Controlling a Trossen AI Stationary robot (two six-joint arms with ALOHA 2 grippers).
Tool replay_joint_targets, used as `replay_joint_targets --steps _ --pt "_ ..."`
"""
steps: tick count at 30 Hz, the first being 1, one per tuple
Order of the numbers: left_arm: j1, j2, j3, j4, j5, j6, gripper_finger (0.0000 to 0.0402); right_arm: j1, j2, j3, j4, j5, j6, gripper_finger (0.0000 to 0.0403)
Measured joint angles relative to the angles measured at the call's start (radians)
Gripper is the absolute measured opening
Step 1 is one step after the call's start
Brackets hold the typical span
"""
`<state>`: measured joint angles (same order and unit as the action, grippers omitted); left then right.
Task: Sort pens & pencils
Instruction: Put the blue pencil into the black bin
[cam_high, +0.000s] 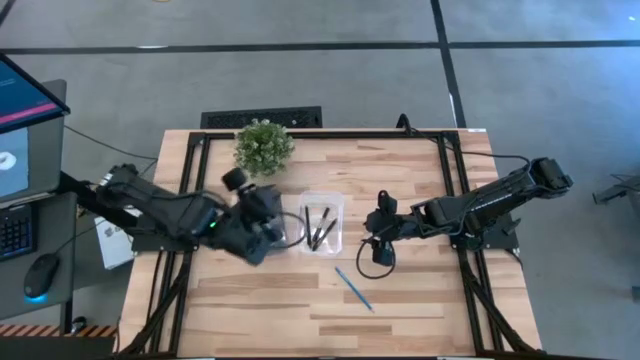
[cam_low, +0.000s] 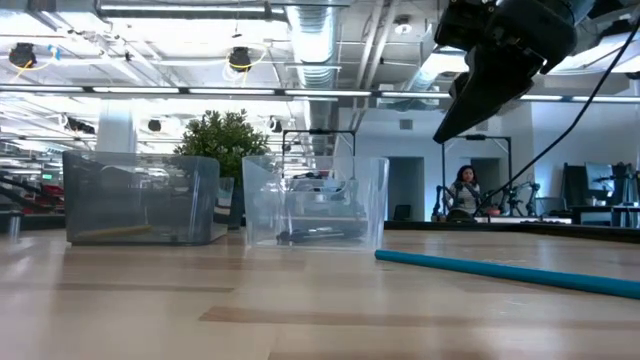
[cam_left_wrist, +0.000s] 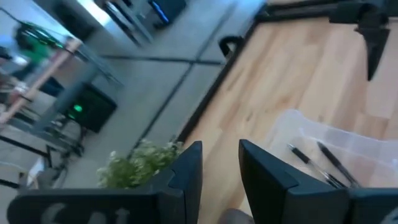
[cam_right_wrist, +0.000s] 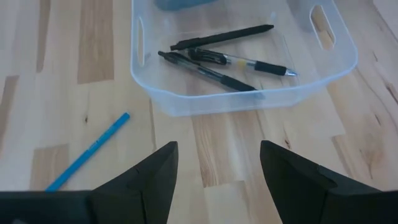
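Three dark pens (cam_right_wrist: 217, 53) lie on the floor of a clear bin (cam_high: 322, 200), and they also show in the left wrist view (cam_left_wrist: 323, 163). A blue pencil (cam_high: 353, 288) lies flat on the table near the front, and it also shows in the right wrist view (cam_right_wrist: 87, 152). My right gripper (cam_right_wrist: 214, 180) is open and empty above the table, to the right of the clear bin and behind the blue pencil. My left gripper (cam_left_wrist: 221, 180) is open, up in the air left of the clear bin. A second, greyer bin (cam_low: 140, 198) stands left of the clear one, and the left arm hides it in the high view. A yellowish stick (cam_low: 120, 232) seems to lie in it. The green pencil is out of view.
A small potted plant (cam_high: 263, 146) stands at the table's far edge, behind the bins. The dark frame rails (cam_high: 190, 180) run along the table's left, right and far sides. Bare wood lies around the blue pencil at the table's front. A person (cam_low: 465, 190) sits far off in the room.
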<state>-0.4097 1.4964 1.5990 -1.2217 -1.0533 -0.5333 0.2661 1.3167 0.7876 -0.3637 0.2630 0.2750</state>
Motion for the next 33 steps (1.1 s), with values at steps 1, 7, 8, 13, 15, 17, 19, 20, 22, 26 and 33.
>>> replay_joint_targets --steps 1,7,8,13,15,17,19,20,22,26,33 --pt "-0.022 -0.026 -0.045 0.004 -0.039 -0.035 0.0096 0.000 0.000 0.000 0.002 0.000 -0.014 0.0249" --pt "-0.100 -0.170 -0.330 0.033 -0.134 -0.276 0.0096 -0.020 0.000 0.000 0.006 0.000 -0.014 0.0249" --pt "-0.107 -0.188 -0.375 0.058 -0.132 -0.296 0.0096 -0.024 0.000 0.000 0.006 0.000 -0.009 0.0249" --pt "-0.127 -0.255 -0.576 0.243 -0.134 -0.277 0.0096 -0.043 0.000 0.000 0.014 0.000 -0.002 0.0249" --pt "-0.128 -0.272 -0.641 0.341 -0.126 -0.225 0.0096 -0.051 0.000 0.000 0.020 0.000 0.015 0.0249" --pt "-0.128 -0.282 -0.691 0.436 -0.060 -0.140 0.0096 -0.059 0.000 0.000 0.035 0.000 0.023 0.0249" --pt "-0.128 -0.283 -0.738 0.582 0.035 0.013 0.0096 -0.065 0.000 0.000 0.061 0.000 0.024 0.0249" --pt "-0.128 -0.282 -0.760 0.682 0.088 0.107 0.0096 -0.067 0.000 0.000 0.078 0.000 0.024 0.0249" --pt "-0.121 -0.282 -0.807 0.904 0.212 0.298 0.0096 -0.075 0.000 0.000 0.121 0.000 0.024 0.0249" --pt "-0.084 -0.301 -0.905 1.265 0.505 0.566 0.0096 -0.079 0.000 0.000 0.196 0.000 0.062 0.0249" --pt "0.020 -0.523 -1.062 1.254 0.607 0.615 0.0096 -0.063 0.000 0.000 0.213 0.000 0.271 0.0249"
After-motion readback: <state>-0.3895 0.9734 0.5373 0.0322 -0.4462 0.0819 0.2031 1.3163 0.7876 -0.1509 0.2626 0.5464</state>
